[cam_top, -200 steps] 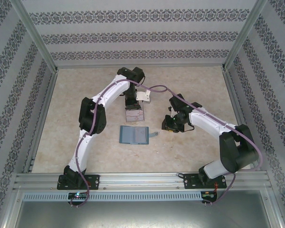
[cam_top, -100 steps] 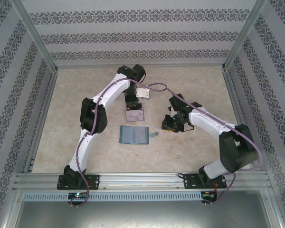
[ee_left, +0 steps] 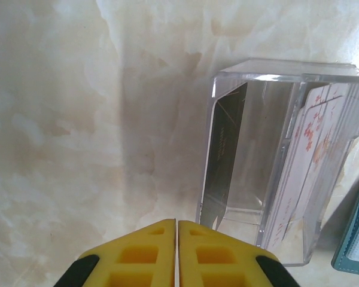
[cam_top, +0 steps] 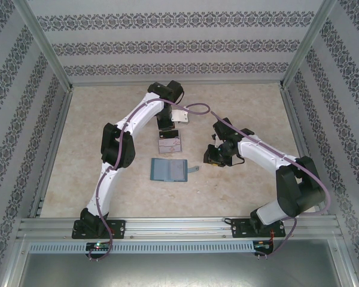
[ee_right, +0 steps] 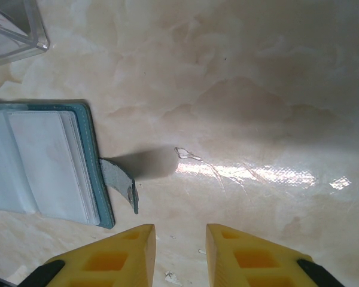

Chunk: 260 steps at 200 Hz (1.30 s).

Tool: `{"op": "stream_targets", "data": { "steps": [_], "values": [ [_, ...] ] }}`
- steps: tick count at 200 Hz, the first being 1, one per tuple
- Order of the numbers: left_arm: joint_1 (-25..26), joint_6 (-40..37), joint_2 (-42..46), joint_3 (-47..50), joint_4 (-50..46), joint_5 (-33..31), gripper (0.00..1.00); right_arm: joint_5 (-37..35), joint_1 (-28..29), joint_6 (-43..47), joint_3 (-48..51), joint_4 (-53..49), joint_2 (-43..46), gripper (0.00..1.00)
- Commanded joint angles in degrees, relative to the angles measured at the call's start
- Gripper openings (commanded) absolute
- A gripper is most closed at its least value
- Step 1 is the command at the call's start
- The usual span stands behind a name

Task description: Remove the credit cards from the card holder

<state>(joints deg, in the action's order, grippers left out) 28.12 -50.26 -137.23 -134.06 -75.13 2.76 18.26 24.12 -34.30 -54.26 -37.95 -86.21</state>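
Left jaws: closed, empty, just beside tray (ee_left: 284, 67) wall
Right jaws: slightly parted, empty, over bare counter (ee_right: 269, 78) beside card holder (ee_right: 42, 161)

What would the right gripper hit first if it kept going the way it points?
Most likely just the pale marbled tabletop. Nothing else lies straight ahead of the right gripper; the teal-blue bifold card holder and its short strap tab sit off to one side. Depth is hard to judge.

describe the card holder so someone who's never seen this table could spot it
On the beige table, look at the middle. The card holder lies open and flat on the near side of the clear box. Unlike that box, it is teal with a short strap on one edge.
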Motion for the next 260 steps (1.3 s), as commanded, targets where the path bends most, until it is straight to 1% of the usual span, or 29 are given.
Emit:
{"op": "stream_targets", "data": {
  "steps": [1, 32, 101, 176, 204, 226, 260],
  "values": [
    [-0.1, 1.0, -1.7, 0.0, 0.4, 1.0, 0.09, -0.5, 0.0, -0.5, -0.5, -0.3, 0.3, 0.29],
    [-0.1, 1.2, -2.1, 1.0, 0.2, 2.6, 0.07, -0.4, 0.0, -0.5, -0.2, -0.1, 0.2, 0.29],
    [-0.2, 2.0, -2.5, 1.8, 0.6, 2.4, 0.08, -0.3, 0.1, -0.5, -0.5, -0.3, 0.2, 0.29],
    [0.0, 5.5, 3.4, 2.6, 2.3, 0.8, 0.08, -0.4, 1.2, -0.9, -1.4, 0.0, -0.3, 0.29],
    [-0.1, 8.4, 5.6, 4.0, 3.7, 0.4, 0.08, -0.4, 2.1, -1.2, -2.0, 0.2, -1.0, 0.29],
    [-0.1, 12.1, 7.9, 6.2, 5.8, -0.3, 0.08, -0.3, 2.9, -1.3, -2.5, 0.2, -1.7, 0.29],
    [-0.2, 21.4, 12.1, 11.5, 9.4, -0.8, 0.09, 0.2, 4.6, -1.5, -4.1, 0.6, -3.3, 0.29]
  ]
}}
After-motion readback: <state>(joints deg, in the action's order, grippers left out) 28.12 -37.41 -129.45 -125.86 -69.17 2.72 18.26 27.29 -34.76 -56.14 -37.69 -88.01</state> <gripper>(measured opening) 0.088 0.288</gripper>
